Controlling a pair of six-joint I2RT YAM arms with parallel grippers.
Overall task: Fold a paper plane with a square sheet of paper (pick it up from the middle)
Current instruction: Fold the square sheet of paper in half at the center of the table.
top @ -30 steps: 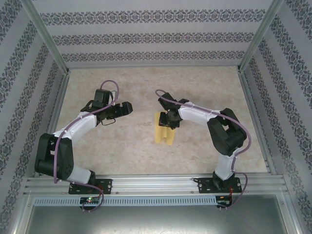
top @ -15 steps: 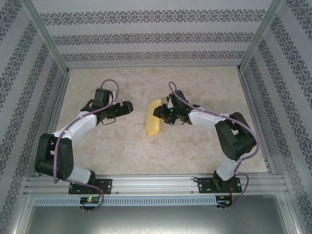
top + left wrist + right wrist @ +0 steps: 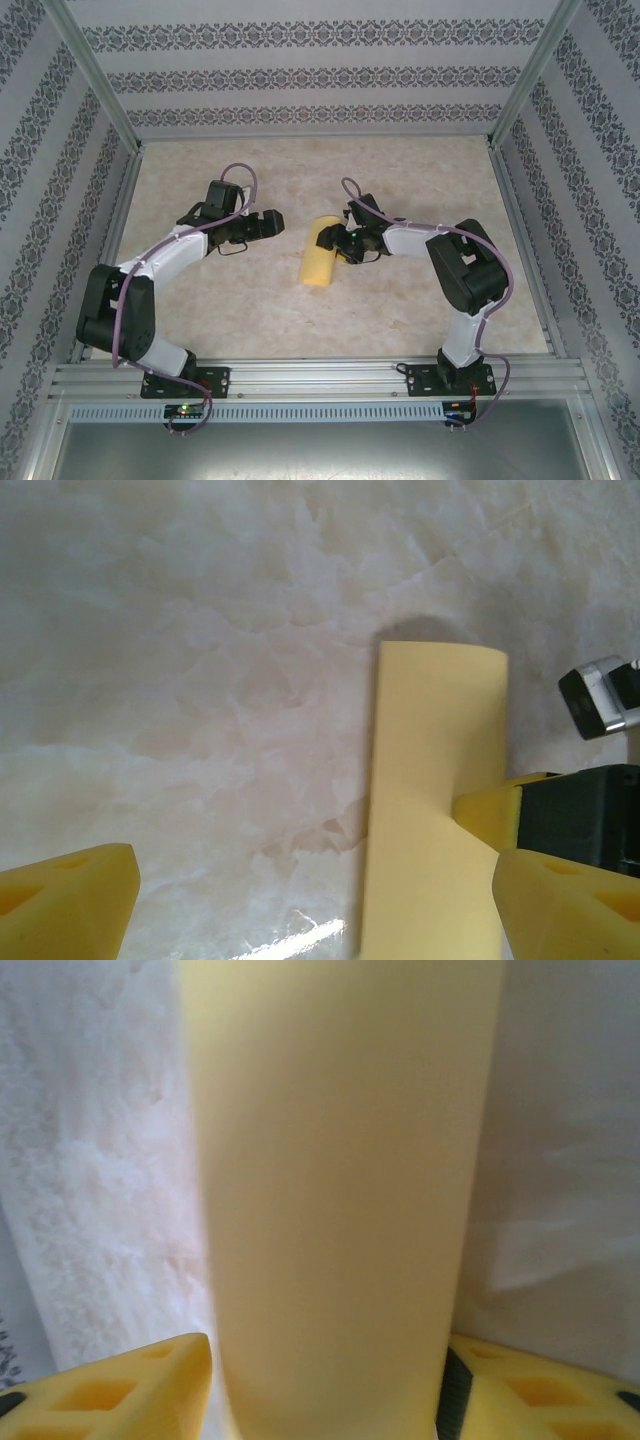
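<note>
The left gripper point(image 3: 273, 222) gapes released at ten o'clock of the square sheet of paper point(image 3: 318, 266); the right gripper point(image 3: 336, 245) straddles it, grasp unclear.

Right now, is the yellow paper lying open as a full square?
No: the top view shows the square sheet of paper as a narrow strip, much longer than it is wide.

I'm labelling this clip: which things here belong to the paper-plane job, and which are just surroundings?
Job: square sheet of paper, curled over; right gripper, jaws either side of it; left gripper.
Surroundings: table; patterned walls; metal frame.
</note>
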